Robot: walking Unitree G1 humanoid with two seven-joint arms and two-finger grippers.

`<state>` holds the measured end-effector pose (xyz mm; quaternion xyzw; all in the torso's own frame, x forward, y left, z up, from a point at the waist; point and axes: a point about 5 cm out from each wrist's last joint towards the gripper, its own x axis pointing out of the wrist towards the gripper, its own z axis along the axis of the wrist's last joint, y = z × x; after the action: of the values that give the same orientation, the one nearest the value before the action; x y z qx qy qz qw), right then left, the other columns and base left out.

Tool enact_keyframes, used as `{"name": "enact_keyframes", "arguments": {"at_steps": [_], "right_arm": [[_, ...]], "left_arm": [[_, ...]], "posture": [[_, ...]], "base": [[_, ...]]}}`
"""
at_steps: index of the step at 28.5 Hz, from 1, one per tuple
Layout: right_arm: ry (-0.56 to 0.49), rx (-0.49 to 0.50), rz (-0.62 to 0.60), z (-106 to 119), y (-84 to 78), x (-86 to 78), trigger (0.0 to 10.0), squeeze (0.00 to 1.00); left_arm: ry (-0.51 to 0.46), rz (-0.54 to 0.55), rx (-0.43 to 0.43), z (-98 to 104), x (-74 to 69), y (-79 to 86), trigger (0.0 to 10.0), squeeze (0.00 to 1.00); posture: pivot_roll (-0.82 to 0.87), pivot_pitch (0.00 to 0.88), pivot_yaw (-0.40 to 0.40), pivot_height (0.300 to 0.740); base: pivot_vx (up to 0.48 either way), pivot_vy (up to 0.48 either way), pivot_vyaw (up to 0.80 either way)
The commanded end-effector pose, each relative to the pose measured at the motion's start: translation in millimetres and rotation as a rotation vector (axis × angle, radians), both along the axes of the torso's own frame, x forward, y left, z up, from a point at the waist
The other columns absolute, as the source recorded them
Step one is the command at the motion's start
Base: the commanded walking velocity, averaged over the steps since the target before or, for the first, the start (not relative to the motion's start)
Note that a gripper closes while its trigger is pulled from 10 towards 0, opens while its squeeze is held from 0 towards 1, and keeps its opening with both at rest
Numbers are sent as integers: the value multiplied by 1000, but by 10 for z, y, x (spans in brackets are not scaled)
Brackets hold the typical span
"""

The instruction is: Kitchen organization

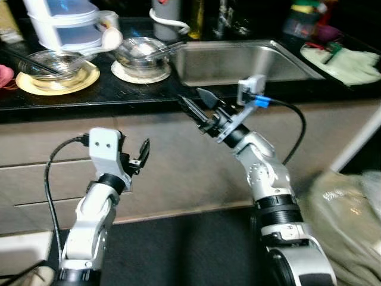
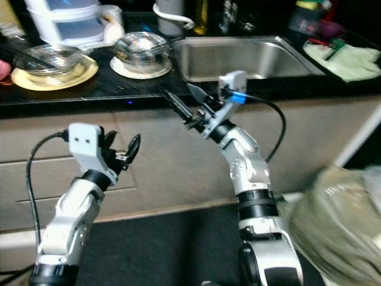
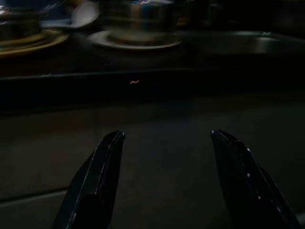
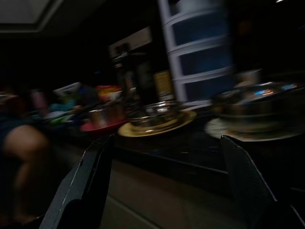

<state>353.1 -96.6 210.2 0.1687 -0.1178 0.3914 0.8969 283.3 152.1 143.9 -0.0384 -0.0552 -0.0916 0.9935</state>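
Dark, glossy table (image 1: 137, 89) runs right across the top, its far edge cut off, with pale flat cabinet fronts (image 1: 172, 161) below it. Set into it, the steel sink (image 1: 238, 62), a smooth rectangular basin. Lower right, a crumpled pale plastic bag (image 1: 348, 214), blurred and cut by the frame. Back left on the table, a white-and-blue stacked container (image 1: 62, 21), top out of shot. Far right, a pale green cloth (image 1: 351, 62) lies rumpled beside the sink.

Now the dishes: a shiny steel bowl (image 1: 50, 62) sits on a round yellow plate (image 1: 56, 82), something dark leaning in it, hard to make out. Next to it a second steel bowl (image 1: 140, 52) on a white plate (image 1: 141, 74), near the sink's left edge.

Right hand (image 1: 199, 107) is up at the table's front edge, fingers spread, holding nothing. Left hand (image 1: 138, 159) hangs lower, before the cabinets, fingers parted and empty; its wrist view is very dark.
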Motion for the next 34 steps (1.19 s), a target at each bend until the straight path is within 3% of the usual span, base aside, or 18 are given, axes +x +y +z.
{"name": "enact_keyframes", "arguments": {"at_steps": [1,17,18,19,20,23,28,34], "right_arm": [[0,2,17,13,45,-8,10000,0],[19,15,-15,22,37,0,10000,0],[29,55,-19,44,23,7,10000,0],[64,221,-7,164,-53,27,10000,0],[64,221,-7,164,-53,27,10000,0],[80,374,5,321,-163,54,10000,0],[45,399,-2,426,-212,56,10000,0],[30,417,-6,490,-225,48,10000,0]], "left_arm": [[4,-9,5,7,5,-12,10000,0],[20,-39,7,-41,-24,-101,10000,0],[20,-41,7,-39,-24,-103,10000,0],[19,-46,9,-35,-24,-105,10000,0],[19,-46,9,-35,-24,-105,10000,0],[17,-58,10,-25,-24,-117,10000,0],[9,-83,6,-2,-23,-157,10000,0],[-13,-139,-7,54,-40,-258,10000,0]], "posture": [[63,0,-67,732],[62,0,-66,732],[64,0,-65,732],[65,1,-63,732],[65,1,-63,732],[64,2,-59,732],[62,3,-56,732],[65,3,-60,732]], "base": [[394,0,0],[401,0,0],[420,0,0],[416,0,0],[416,0,0],[417,0,-796],[419,0,-800],[382,0,0]]}}
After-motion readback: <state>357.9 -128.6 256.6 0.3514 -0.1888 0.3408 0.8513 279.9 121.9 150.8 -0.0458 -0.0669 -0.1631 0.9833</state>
